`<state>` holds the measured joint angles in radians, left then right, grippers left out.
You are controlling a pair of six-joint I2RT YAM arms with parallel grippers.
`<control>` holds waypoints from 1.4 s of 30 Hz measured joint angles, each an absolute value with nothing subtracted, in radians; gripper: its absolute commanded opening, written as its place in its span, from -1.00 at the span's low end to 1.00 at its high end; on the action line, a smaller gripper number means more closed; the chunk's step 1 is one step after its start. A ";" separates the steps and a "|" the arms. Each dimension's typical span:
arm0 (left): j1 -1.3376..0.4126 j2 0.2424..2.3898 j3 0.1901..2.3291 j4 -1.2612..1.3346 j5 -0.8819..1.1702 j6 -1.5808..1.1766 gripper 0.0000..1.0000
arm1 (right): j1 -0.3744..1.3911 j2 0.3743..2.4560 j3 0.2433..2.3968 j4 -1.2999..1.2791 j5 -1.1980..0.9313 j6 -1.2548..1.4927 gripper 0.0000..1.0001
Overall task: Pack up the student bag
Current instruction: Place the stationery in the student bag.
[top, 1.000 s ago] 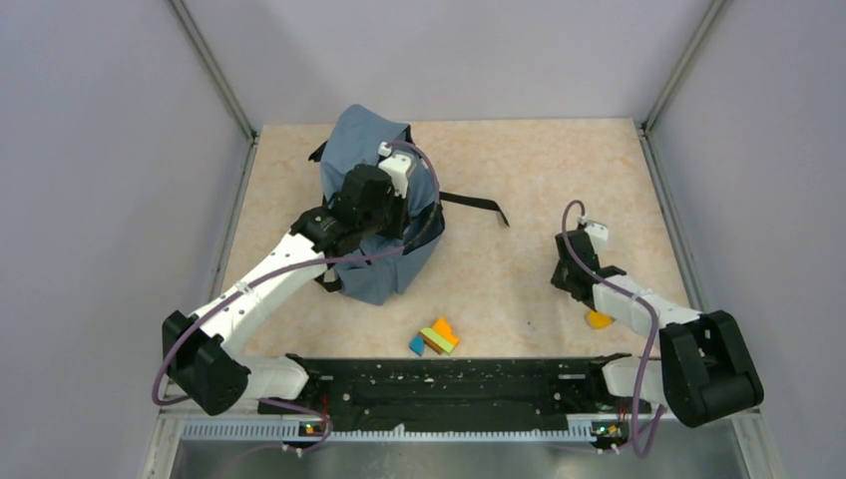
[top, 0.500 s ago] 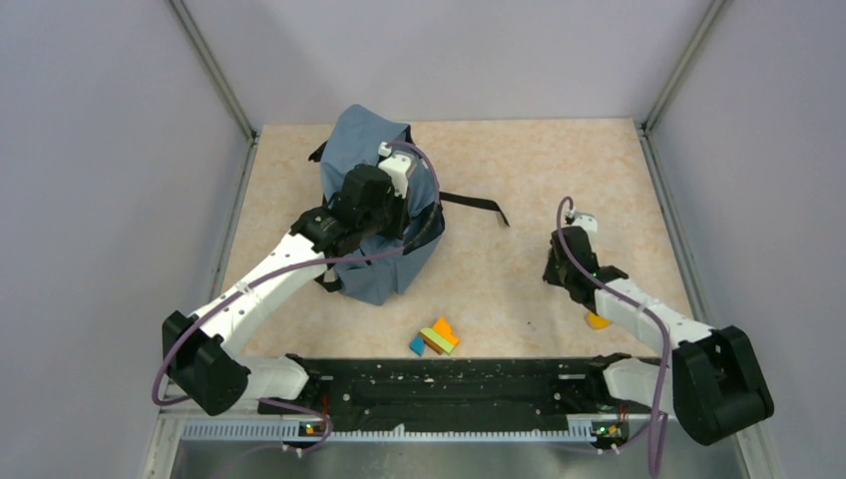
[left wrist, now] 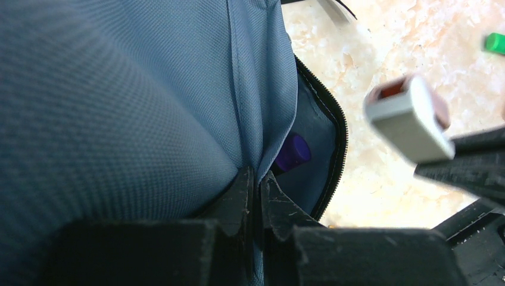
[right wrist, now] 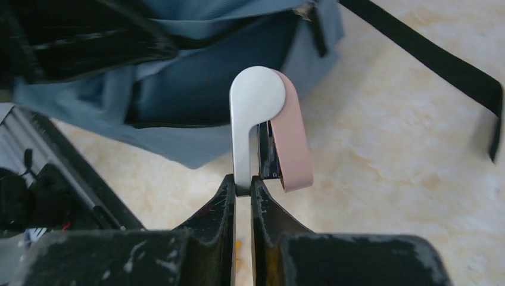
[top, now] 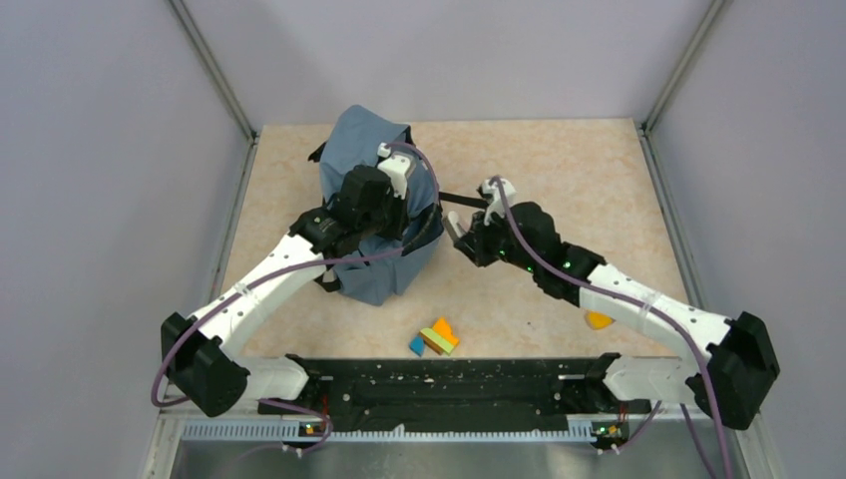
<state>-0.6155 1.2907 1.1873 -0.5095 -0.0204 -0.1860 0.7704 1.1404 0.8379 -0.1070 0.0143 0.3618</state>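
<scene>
The student bag [top: 359, 150] stands slumped on the far left part of the table [top: 559, 170], with its zipped mouth turned to the right and one black strap [right wrist: 429, 56] lying out on the surface. The left gripper [left wrist: 255, 182] is clenched on the blue fabric at the edge of this mouth and holds it apart, so that the dark lining and a purple object [left wrist: 292, 152] inside can be seen. The right gripper [right wrist: 243, 182] is clamped on a white and pink item [right wrist: 262, 119], perhaps a small stapler, and holds it just beside the opening, not yet inside. I judge that the step in hand is bringing this item to the bag. The next move calls for passing it through the gap below the held edge, deep enough to clear the zipper [left wrist: 339, 137], and only then letting go. Some coloured blocks [top: 434, 337] and an orange piece [top: 599, 320] lie near the front edge, probably waiting for packing.
</scene>
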 measured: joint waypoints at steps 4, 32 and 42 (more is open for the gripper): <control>-0.616 1.287 1.186 -0.512 -0.020 -0.186 -0.88 | 0.847 1.221 0.926 -0.097 -0.045 0.315 -1.00; -0.608 1.272 1.184 -0.524 -0.028 -0.186 -0.88 | 0.866 1.564 1.385 -0.501 -0.079 0.270 -1.00; -0.608 1.272 1.184 -0.524 -0.029 -0.189 -0.88 | 0.796 1.621 1.524 -0.672 -0.181 0.293 -1.00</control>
